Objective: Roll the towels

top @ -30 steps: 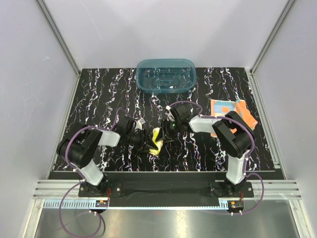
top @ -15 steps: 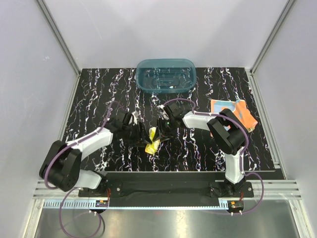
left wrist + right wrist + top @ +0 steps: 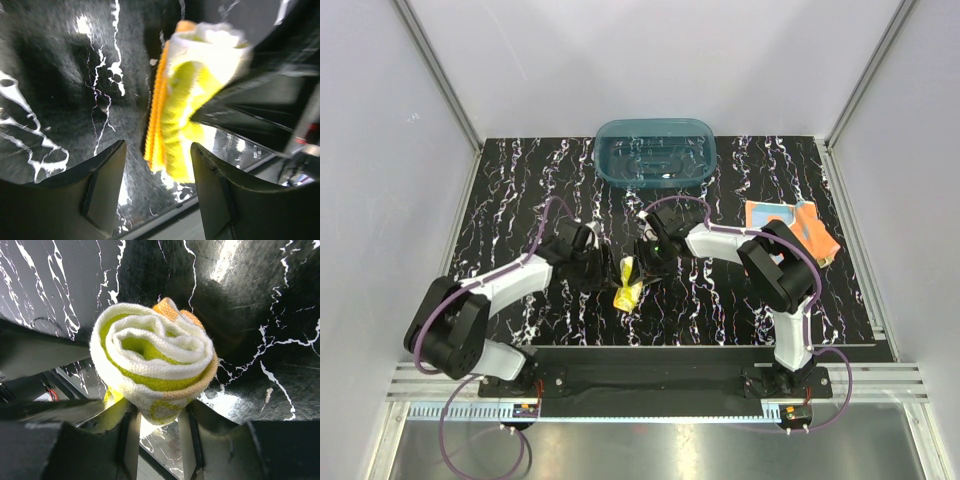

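Observation:
The yellow towel (image 3: 155, 360) is wound into a tight roll with a pale spiral end and an orange edge. My right gripper (image 3: 157, 422) is shut on the roll. In the top view the roll (image 3: 626, 287) rests near the middle of the table, between the two grippers, with my right gripper (image 3: 640, 266) at its upper end. My left gripper (image 3: 157, 150) stands open, and the roll's (image 3: 182, 115) lower end rests just ahead of its fingertips without touching them. The orange towel (image 3: 790, 228) lies crumpled flat at the table's right side, partly under my right arm.
A teal translucent tub (image 3: 655, 152) stands at the back centre of the black marbled table (image 3: 520, 190). The table's near edge runs close below the roll. Grey walls and metal rails enclose the table on three sides.
My left gripper has opened and let go of the yellow towel. My right gripper has closed tighter on the roll. The left arm has moved to the left.

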